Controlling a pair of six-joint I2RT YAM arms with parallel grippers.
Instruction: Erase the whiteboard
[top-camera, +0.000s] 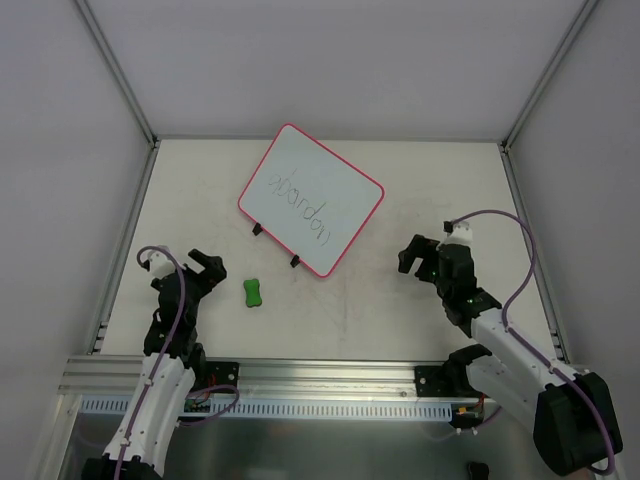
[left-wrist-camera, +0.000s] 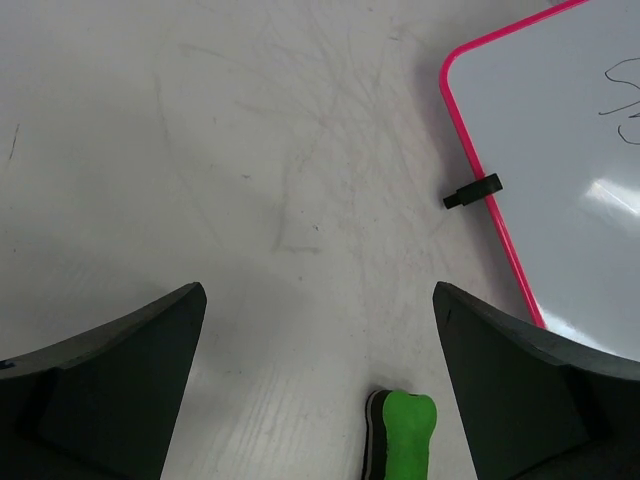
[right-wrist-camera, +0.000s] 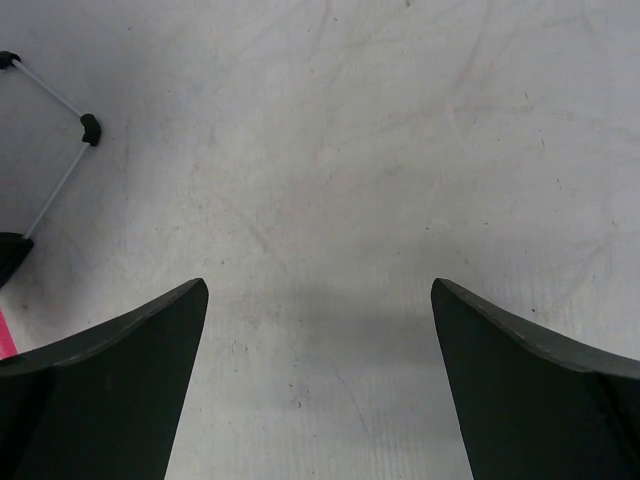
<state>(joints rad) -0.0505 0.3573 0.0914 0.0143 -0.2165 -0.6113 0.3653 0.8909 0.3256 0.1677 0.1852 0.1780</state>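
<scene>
The whiteboard (top-camera: 312, 198) with a pink-red frame lies tilted at the table's middle back, with dark handwriting across it and two black clips on its near-left edge. Its corner and one clip (left-wrist-camera: 472, 190) show in the left wrist view (left-wrist-camera: 560, 150). A small green eraser (top-camera: 253, 292) lies on the table left of the board's near corner; its end shows in the left wrist view (left-wrist-camera: 405, 430). My left gripper (top-camera: 204, 268) is open and empty, just left of the eraser. My right gripper (top-camera: 418, 254) is open and empty, right of the board.
The pale table (top-camera: 380, 310) is walled on the left, back and right. A metal rail (top-camera: 300, 372) runs along the near edge. A thin wire stand with black tips (right-wrist-camera: 60, 150) shows at the left of the right wrist view.
</scene>
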